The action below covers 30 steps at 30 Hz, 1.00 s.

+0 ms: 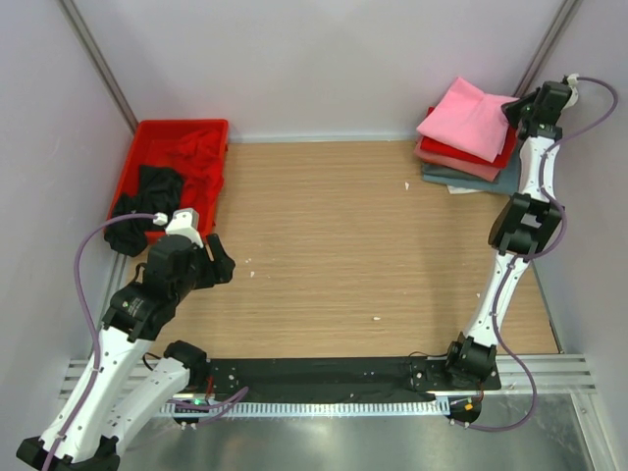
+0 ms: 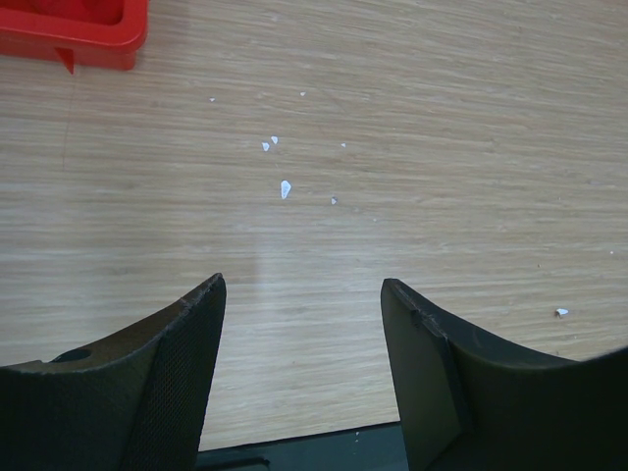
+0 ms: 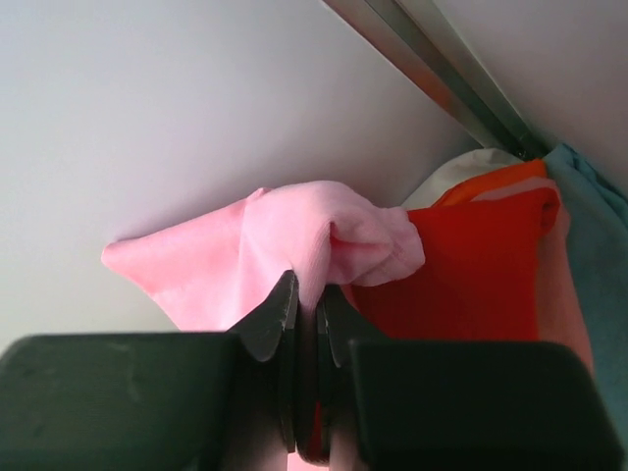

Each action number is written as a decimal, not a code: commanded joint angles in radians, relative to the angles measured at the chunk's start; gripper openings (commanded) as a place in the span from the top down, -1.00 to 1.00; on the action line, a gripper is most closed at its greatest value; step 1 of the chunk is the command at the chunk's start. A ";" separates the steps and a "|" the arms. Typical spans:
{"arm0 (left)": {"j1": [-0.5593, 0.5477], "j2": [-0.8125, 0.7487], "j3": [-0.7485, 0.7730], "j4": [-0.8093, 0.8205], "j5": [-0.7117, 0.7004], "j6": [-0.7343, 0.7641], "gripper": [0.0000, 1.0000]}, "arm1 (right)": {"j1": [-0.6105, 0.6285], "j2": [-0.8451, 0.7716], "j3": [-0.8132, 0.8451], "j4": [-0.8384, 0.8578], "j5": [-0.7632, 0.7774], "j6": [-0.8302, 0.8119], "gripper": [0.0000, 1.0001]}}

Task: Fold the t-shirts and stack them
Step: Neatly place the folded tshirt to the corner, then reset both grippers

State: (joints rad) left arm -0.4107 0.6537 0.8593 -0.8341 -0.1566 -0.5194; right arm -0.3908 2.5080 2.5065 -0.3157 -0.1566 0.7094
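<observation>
**Pink shirt pinched on the corner stack**

The right end effector (image 3: 306,294) is clamped on a fold of the light pink t-shirt (image 1: 466,118). This shirt tops the stack of folded t-shirts (image 1: 459,163) at the far right corner of the table (image 1: 334,245). The left end effector (image 2: 304,289) hangs open over bare wood near the red tray (image 1: 147,130).

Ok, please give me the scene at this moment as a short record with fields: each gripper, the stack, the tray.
left gripper: open, empty, above bare table, near the red tray
right gripper: shut on a fold of the pink t-shirt
stack: far right corner; pink t-shirt on top, then red t-shirt, salmon t-shirt, grey-blue t-shirt
tray: far left; holds an unfolded black t-shirt and red cloth
</observation>
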 commanded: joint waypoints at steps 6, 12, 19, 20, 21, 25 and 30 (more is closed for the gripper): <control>0.004 0.011 0.007 0.033 0.000 -0.002 -0.32 | -0.045 -0.009 -0.010 0.046 0.316 -0.039 0.43; 0.004 0.003 0.006 0.036 0.002 -0.001 -0.32 | -0.063 -0.009 -0.035 0.027 0.500 -0.105 -0.43; 0.004 -0.008 0.006 0.035 0.003 -0.001 -0.32 | -0.082 -0.110 -0.041 -0.035 0.604 -0.093 -0.80; 0.004 -0.009 0.004 0.036 0.005 -0.001 -0.31 | -0.082 -0.157 -0.041 -0.039 0.621 -0.091 -0.87; 0.004 -0.014 0.004 0.036 0.005 -0.001 -0.32 | -0.082 -0.187 -0.040 -0.042 0.638 -0.091 -0.93; 0.003 -0.017 0.003 0.038 0.006 -0.001 -0.32 | -0.114 -0.325 -0.044 -0.033 0.629 -0.044 -0.99; 0.003 -0.014 0.004 0.036 0.003 -0.001 -0.33 | -0.157 -0.501 -0.092 -0.028 0.556 0.015 -1.00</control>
State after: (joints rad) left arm -0.4103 0.6441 0.8593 -0.8307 -0.1558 -0.5194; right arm -0.4210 2.2246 2.3970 -0.4446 0.3264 0.6277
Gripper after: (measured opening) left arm 0.661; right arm 0.996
